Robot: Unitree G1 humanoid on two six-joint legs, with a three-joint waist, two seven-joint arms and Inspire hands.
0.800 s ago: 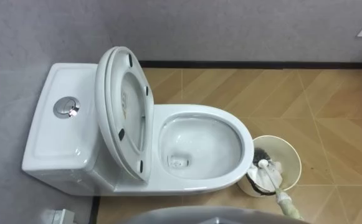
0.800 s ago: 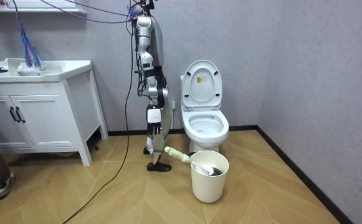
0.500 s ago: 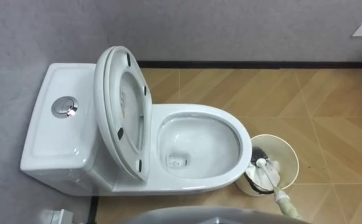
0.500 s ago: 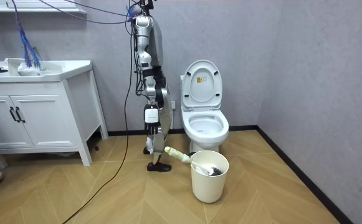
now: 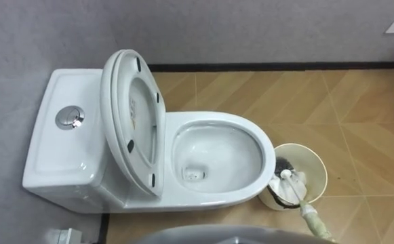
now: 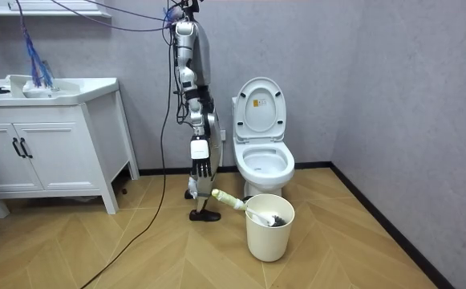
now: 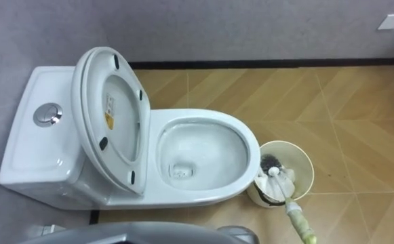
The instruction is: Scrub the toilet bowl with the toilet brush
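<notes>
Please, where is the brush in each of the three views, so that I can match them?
Left eye view: brush at lower right, head in the bin.
Right eye view: lower right, head in the bin.
Room view: low centre, slanting into the bin.
Shared landmark: the bin beside the toilet.

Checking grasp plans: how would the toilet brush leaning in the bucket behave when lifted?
The toilet brush probably lifts stiff and light: its handle looks straight and slim. It leans across the rim of the bucket, so that small bucket might tip or slide if the brush drags on it.
</notes>
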